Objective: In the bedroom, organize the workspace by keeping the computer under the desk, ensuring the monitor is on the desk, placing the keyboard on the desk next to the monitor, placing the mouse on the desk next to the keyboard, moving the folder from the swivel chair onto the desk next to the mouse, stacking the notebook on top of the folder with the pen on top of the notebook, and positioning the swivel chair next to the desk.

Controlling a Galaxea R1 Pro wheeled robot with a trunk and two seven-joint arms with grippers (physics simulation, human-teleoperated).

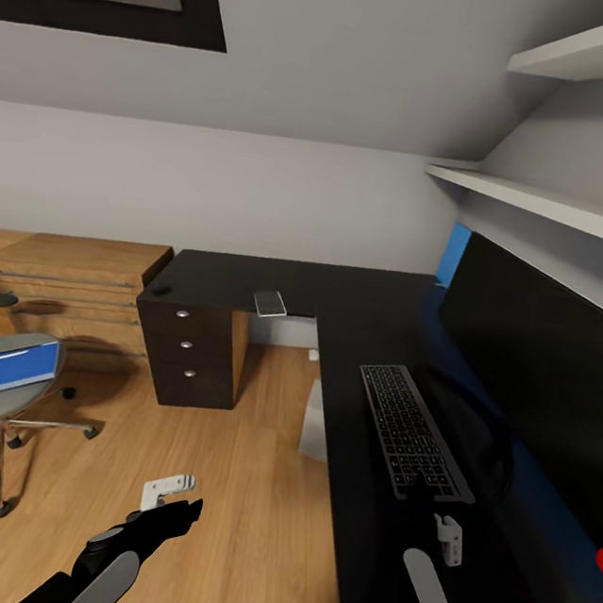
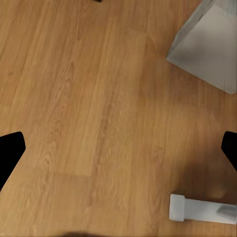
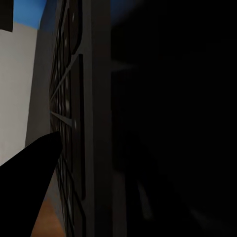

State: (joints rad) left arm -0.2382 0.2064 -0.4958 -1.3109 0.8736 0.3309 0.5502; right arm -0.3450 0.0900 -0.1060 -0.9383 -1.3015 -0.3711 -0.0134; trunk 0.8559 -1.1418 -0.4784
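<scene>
Two arms in my feeds, and the L-shaped black-topped desk [image 1: 359,300] with black drawers and round silver knobs is the biggest thing ahead of me, its bright blue back panel showing along the wall side. The wide black flat-screen monitor [image 1: 541,362] stands on the desk's right run. Left of the desk sits a light wood dresser [image 1: 70,285]. The grey swivel chair [image 1: 0,386] with chrome star base is at far left, well apart from the desk, and the flat bright blue folder [image 1: 2,369] lies on its seat.

Under the desk, on the light wood floor [image 1: 249,485], I see a pale box edge — the white computer tower [image 1: 314,422]; in the left wrist feed it's the pale grey box [image 2: 210,44].

The slim dark grey keyboard [image 1: 413,430] with black keys is held up off the desk at its near end, just in front of the monitor; in the right wrist view its edge [image 3: 74,123] is very close. A thin grey notebook [image 1: 270,303] sits at the inner corner of the desk's edge. The small dark oval mouse [image 1: 160,290] rests on the desk's far left end.

Left gripper [image 1: 167,491] hangs over bare floor, jaws wide, holding nothing. Right gripper [image 1: 447,538] sits at the near end of the keyboard — I cannot tell how its jaws stand.
</scene>
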